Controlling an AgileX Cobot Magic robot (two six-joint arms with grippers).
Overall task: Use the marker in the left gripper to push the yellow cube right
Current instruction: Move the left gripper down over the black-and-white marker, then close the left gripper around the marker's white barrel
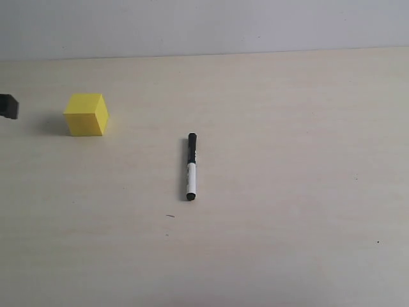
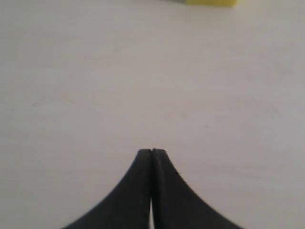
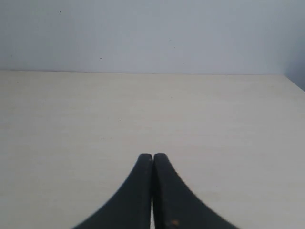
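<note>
The yellow cube (image 1: 86, 114) rests on the table at the left. Its lower edge also shows in the left wrist view, yellow cube (image 2: 209, 2). The marker (image 1: 191, 166) lies flat near the middle of the table, black cap toward the back, held by nothing. My left gripper (image 1: 7, 106) shows only as a black tip at the exterior view's left edge, left of the cube and apart from it. In its wrist view the left gripper (image 2: 152, 150) is shut and empty. My right gripper (image 3: 153, 155) is shut and empty above bare table, and is out of the exterior view.
The light wooden table (image 1: 287, 192) runs back to a pale wall (image 1: 204, 25). In the right wrist view the table's far edge meets the pale wall (image 3: 152, 33), and the table's corner (image 3: 291, 81) shows to one side.
</note>
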